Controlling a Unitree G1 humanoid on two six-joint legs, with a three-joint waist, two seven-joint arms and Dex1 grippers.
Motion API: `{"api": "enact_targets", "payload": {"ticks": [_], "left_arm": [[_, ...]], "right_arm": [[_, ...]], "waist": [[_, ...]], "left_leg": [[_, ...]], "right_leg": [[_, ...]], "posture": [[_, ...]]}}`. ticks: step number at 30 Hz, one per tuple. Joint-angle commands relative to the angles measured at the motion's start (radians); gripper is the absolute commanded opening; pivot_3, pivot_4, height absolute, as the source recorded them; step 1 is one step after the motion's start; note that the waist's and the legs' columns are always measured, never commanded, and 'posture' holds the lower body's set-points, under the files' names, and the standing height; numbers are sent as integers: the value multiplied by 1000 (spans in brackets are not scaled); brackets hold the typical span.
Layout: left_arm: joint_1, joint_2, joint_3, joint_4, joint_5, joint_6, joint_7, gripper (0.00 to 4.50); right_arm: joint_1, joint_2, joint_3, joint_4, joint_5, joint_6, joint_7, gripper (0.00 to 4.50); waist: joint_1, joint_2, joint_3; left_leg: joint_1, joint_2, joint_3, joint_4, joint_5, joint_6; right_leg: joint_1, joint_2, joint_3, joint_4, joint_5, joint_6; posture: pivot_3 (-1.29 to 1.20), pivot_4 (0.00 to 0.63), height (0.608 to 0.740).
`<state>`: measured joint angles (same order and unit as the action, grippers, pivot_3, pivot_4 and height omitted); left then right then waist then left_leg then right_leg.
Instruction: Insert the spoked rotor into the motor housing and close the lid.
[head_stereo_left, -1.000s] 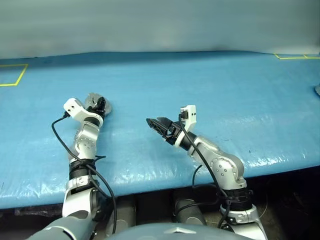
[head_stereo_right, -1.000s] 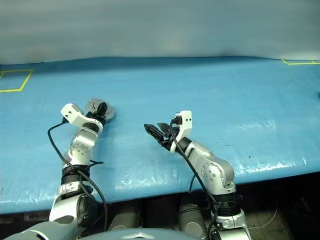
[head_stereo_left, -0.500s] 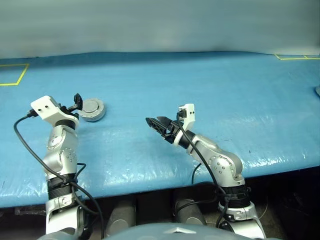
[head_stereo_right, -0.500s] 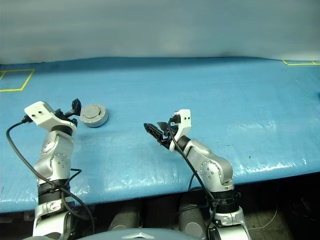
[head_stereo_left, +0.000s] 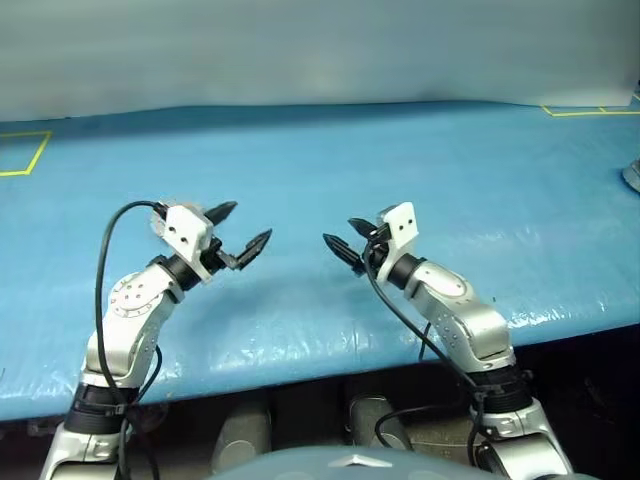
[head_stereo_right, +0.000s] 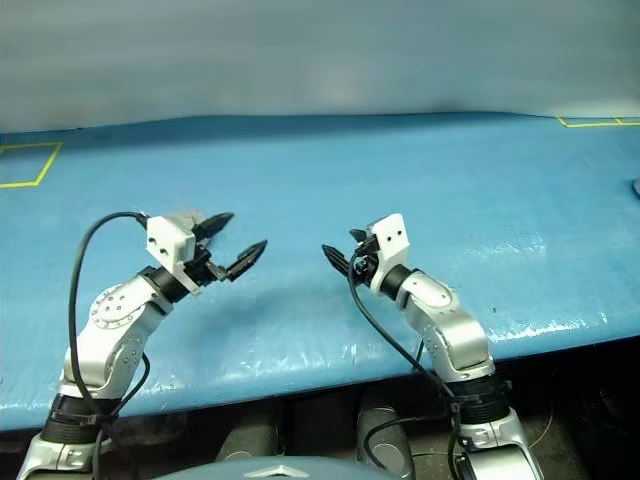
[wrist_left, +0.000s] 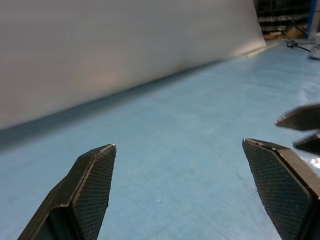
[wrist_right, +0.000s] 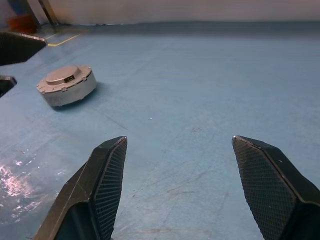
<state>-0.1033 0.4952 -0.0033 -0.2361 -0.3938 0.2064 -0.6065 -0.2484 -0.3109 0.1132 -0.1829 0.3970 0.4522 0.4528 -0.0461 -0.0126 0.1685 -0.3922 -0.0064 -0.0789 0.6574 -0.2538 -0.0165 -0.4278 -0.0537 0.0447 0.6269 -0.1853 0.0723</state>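
The motor housing (wrist_right: 66, 86) stands on the blue table with its lid (wrist_right: 65, 76) shut flat, plain grey face up. In the eye views my left wrist covers nearly all of it. The spoked rotor is hidden. My left gripper (head_stereo_left: 240, 228) hangs above the table just right of the housing, open and empty, pointing toward the right arm. My right gripper (head_stereo_left: 345, 238) faces it across a short gap, open too, with nothing between its fingers (wrist_right: 111, 172). The left gripper's fingertips (wrist_right: 20, 46) show in the right wrist view, beside the housing.
The blue table cover (head_stereo_left: 400, 160) runs wide on every side. Yellow tape corners mark the far left (head_stereo_left: 28, 152) and far right (head_stereo_left: 590, 109). A grey object (head_stereo_left: 633, 176) sits at the right edge. The table's front edge (head_stereo_left: 300, 362) is well below both grippers.
My left gripper came off the housing, drew back and to the right, rose and rolled to point toward the right arm. The right gripper shifted a little to the right and rolled.
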Motion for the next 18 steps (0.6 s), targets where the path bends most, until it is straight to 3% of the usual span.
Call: {"api": "enact_targets", "payload": {"ticks": [1,4,9,18], "left_arm": [[19,31,-52,-23,40,-38,-87,4424],[43,36,-88,20,58,-54,-145,4424],[56,8,-96,62,126,-119,-125,4462],[45,-28,-83,44,81,-100,-152,4462]], "right_arm": [[14,-80,5,-25,-45,-67,101,3880],[33,-147,34,-8,-87,-90,166,4447],[35,-143,31,15,-138,-132,157,4481],[34,-117,29,35,-173,-148,156,4481]], "waist": [[2,0,0],[6,0,0],[6,0,0],[11,0,0]], "left_leg": [[0,0,1,0,0,0],[0,0,1,0,0,0],[1,0,2,1,1,1],[0,-1,2,3,1,2]], "right_leg": [[0,0,0,0,0,0],[0,0,1,0,0,0],[0,0,2,0,0,0],[1,-1,2,0,1,1]], "posture": [[0,150,740],[0,150,740],[0,150,740],[0,150,740]]}}
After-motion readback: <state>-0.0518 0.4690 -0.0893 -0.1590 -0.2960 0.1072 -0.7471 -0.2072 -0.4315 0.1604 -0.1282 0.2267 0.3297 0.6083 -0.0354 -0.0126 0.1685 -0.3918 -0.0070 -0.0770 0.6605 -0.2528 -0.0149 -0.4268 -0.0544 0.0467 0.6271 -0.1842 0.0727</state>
